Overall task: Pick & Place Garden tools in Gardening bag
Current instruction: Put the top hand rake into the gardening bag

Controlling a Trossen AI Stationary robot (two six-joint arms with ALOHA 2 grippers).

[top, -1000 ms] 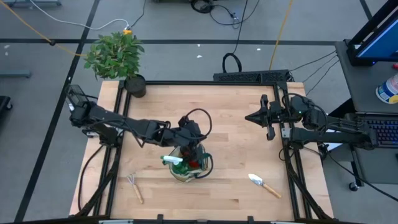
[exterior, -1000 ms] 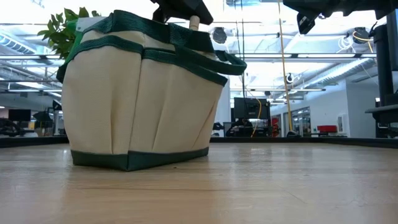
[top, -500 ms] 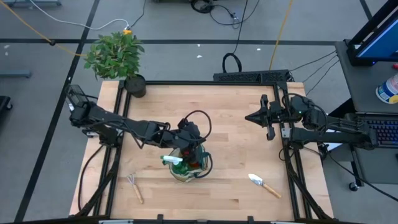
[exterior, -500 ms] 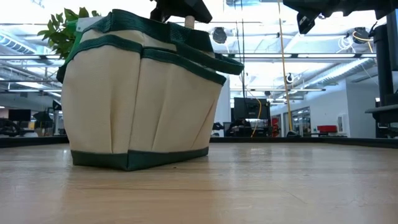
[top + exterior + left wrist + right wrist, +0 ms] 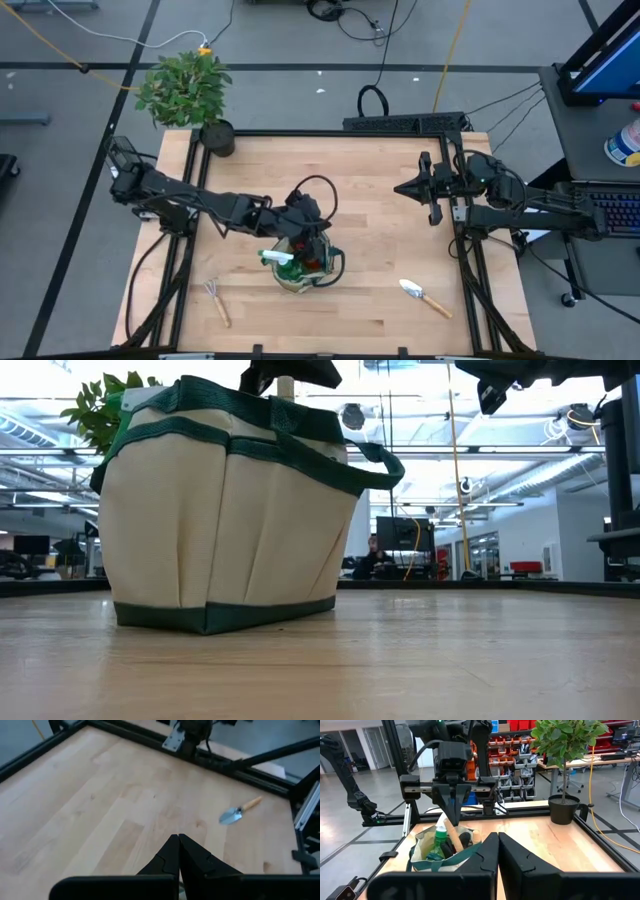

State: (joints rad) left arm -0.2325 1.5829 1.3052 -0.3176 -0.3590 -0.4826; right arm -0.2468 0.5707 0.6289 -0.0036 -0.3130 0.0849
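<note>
The beige gardening bag [image 5: 300,266] with green trim stands on the table's near middle. A green spray bottle [image 5: 440,838], something red [image 5: 314,262] and a wooden-handled tool [image 5: 452,833] stick out of it. My left gripper [image 5: 451,813] hangs shut just over the bag, at that tool's handle. A trowel [image 5: 425,297] lies on the table near the right front. A small rake [image 5: 217,300] lies near the left front. My right gripper [image 5: 400,187] waits shut and level at the table's right side, touching nothing. My left gripper's shut fingertips [image 5: 451,816] meet the top end of the wooden handle [image 5: 448,826], slanting down from above. The left wrist view shows nothing between the fingers, so they do not pinch the handle but at most press on it. The tool stands tilted in the bag, its lower end hidden inside.
A leafy plant in a black pot [image 5: 190,92] stands at the table's far left corner. Black frame rails [image 5: 470,270] run along the table's edges. Bare wood [image 5: 370,200] lies between the bag and the right arm.
The top of the wooden handle has swung toward the table's left and now stands more upright in the bag. The bag's green loop handle on the right has shifted a little with it. My left gripper has kept its place over the bag.
</note>
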